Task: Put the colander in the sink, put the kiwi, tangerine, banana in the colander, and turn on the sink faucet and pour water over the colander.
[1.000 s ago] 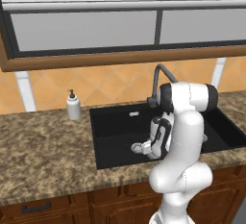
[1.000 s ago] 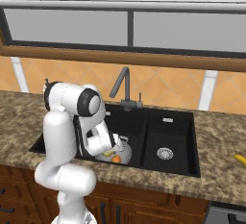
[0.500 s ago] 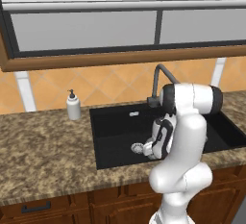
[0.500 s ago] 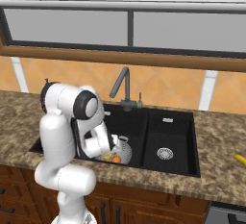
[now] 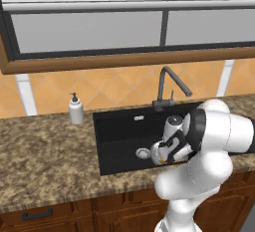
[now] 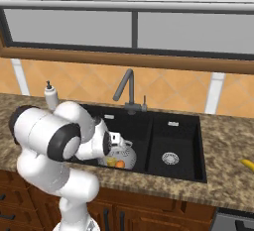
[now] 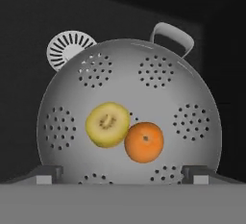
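Tangerine dropped, banana next

Colander (image 7: 129,117) sits in the sink (image 6: 149,141), large basin. Kiwi (image 7: 107,124) and tangerine (image 7: 144,142) lie touching inside the colander. My pincer (image 7: 122,172) hangs just above them, tips spread apart, empty. Banana (image 6: 247,164) lies on the worktop (image 6: 228,150), well right of the colander. I should lift straight up, clear of the rim, before swinging over.

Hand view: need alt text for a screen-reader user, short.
Looking down into a grey colander that holds a halved kiwi touching a tangerine beside it. The colander sits in the black sink, a round silver drain showing past its rim.
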